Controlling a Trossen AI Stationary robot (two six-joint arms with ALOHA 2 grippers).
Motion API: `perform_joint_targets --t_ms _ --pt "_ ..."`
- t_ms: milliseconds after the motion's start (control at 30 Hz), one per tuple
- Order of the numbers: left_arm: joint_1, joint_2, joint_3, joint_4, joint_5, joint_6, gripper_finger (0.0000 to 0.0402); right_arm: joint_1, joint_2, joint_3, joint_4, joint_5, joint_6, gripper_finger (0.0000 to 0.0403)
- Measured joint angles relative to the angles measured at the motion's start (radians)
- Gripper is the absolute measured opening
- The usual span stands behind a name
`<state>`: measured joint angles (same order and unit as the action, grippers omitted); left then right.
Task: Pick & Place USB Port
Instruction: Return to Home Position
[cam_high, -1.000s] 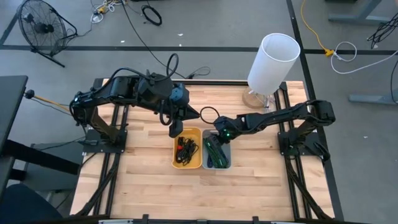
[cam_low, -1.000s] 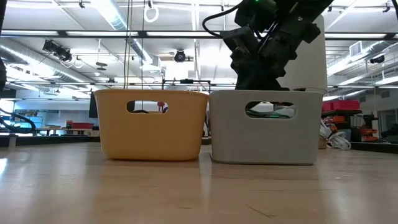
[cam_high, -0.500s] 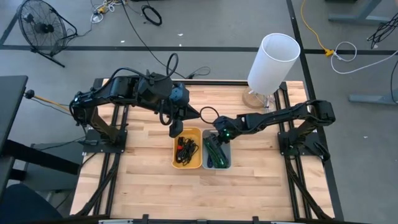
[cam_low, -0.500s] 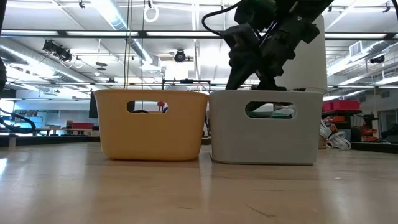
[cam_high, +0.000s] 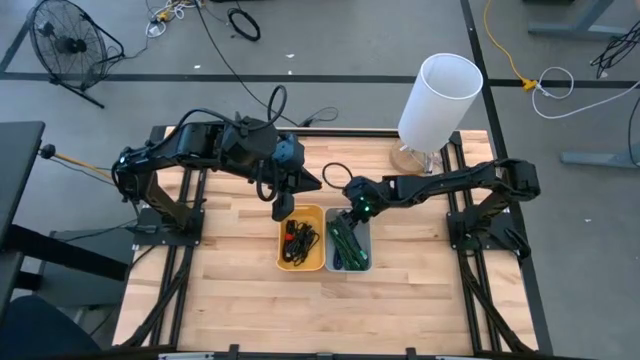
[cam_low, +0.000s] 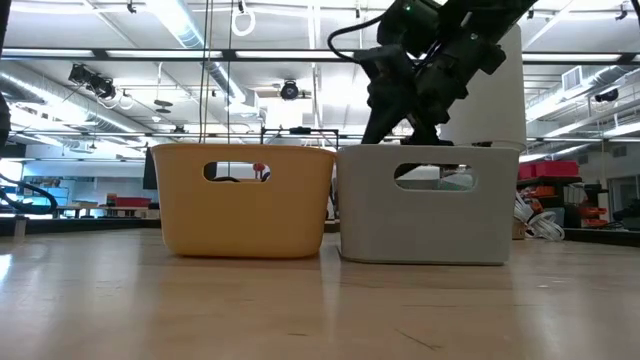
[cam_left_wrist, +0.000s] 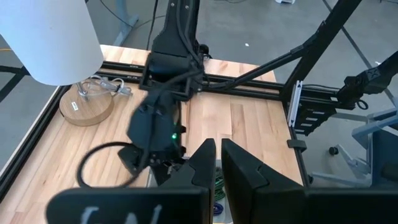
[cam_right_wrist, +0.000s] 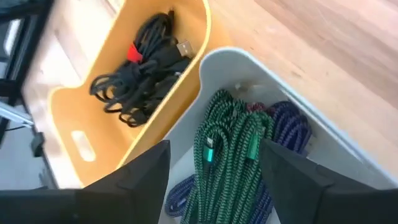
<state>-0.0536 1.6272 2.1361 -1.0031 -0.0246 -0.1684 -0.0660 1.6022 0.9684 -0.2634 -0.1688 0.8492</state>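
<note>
A yellow bin (cam_high: 283, 262) holds black USB cables (cam_right_wrist: 140, 81), and the grey bin (cam_high: 367, 262) beside it, on its right, holds green (cam_right_wrist: 227, 149) and blue-purple braided cables lying in a heap. My right gripper (cam_right_wrist: 214, 180) stands open just above the grey bin's far end (cam_low: 410, 110), over the green cable, with nothing between its fingers. My left gripper (cam_high: 281, 208) hangs shut over the yellow bin's far rim and holds nothing (cam_left_wrist: 214, 168).
A tall white cylinder on a round wooden base (cam_high: 438, 95) stands at the far right of the table. A black cable loop (cam_high: 337, 183) hangs off the right arm near the bins' far side. Bare wood lies toward the near edge (cam_high: 320, 310).
My right gripper has opened over the grey bin and has risen a little, drawing back toward the table's far edge. The green cable lies in the grey bin. My left gripper has kept still.
</note>
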Motion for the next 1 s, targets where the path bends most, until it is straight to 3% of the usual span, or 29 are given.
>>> perform_joint_targets --t_ms 200,333,600,700,833,900,1000 --pt "0.000 0.000 0.000 0.000 0.000 0.000 0.0028 -0.052 -0.043 0.000 0.006 -0.091 -0.017 0.0239" --pt "0.000 0.000 0.000 -0.001 0.000 0.000 0.0028 -0.054 -0.073 0.000 0.102 -0.135 -0.021 0.0237" --pt "0.000 0.000 0.000 0.003 0.000 0.002 0.0028 -0.036 -0.132 0.000 0.720 -0.244 -0.052 0.0237" --pt "0.000 0.000 0.000 -0.021 -0.001 0.036 0.0028 -0.036 -0.187 0.000 0.877 -0.290 -0.130 0.0237" --pt "-0.003 -0.029 -0.001 -0.033 -0.071 0.037 0.0028 -0.035 -0.301 0.000 0.898 -0.385 -0.268 0.0237" --pt "-0.021 -0.061 -0.002 -0.051 -0.109 0.045 0.0028 -0.032 -0.369 0.000 0.856 -0.470 -0.320 0.0237" --pt "-0.058 -0.110 -0.002 -0.066 -0.186 0.053 0.0028 -0.026 -0.480 0.000 0.718 -0.498 -0.378 0.0237"
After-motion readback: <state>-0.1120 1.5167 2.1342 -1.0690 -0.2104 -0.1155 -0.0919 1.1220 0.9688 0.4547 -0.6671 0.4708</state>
